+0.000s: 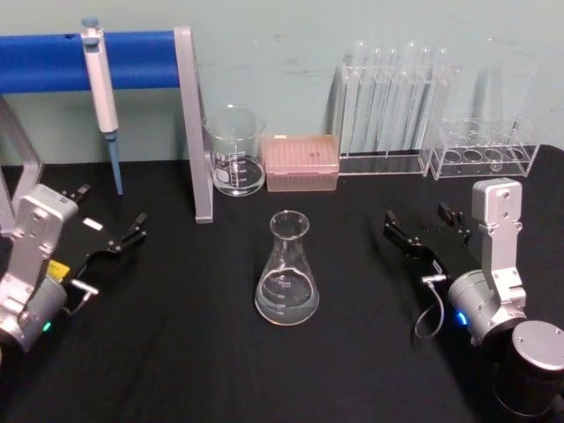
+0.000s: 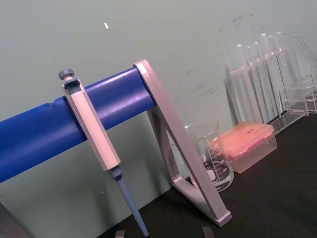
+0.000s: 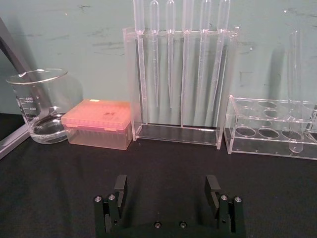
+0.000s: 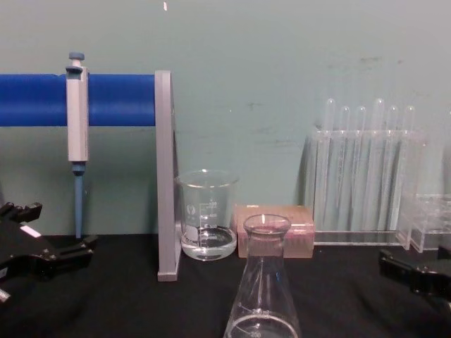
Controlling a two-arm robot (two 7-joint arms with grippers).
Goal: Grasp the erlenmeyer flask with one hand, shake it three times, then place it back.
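Note:
The erlenmeyer flask (image 1: 286,269) stands upright on the black table, mid-front, with a little clear liquid in its base; the chest view shows it close up as the flask (image 4: 263,282). My left gripper (image 1: 110,207) is held open above the table well to the flask's left, also seen at the chest view's left edge as the left gripper (image 4: 60,229). My right gripper (image 1: 419,218) is held open to the flask's right, a hand's width away, and the right gripper (image 3: 167,186) has nothing between its fingers. Neither touches the flask.
Behind the flask stand a glass beaker (image 1: 234,150) and a pink tip box (image 1: 302,163). A clear rack of upside-down test tubes and a tube rack (image 1: 485,150) line the back right. A blue-bar stand (image 1: 198,132) holds a pipette (image 1: 101,84) at back left.

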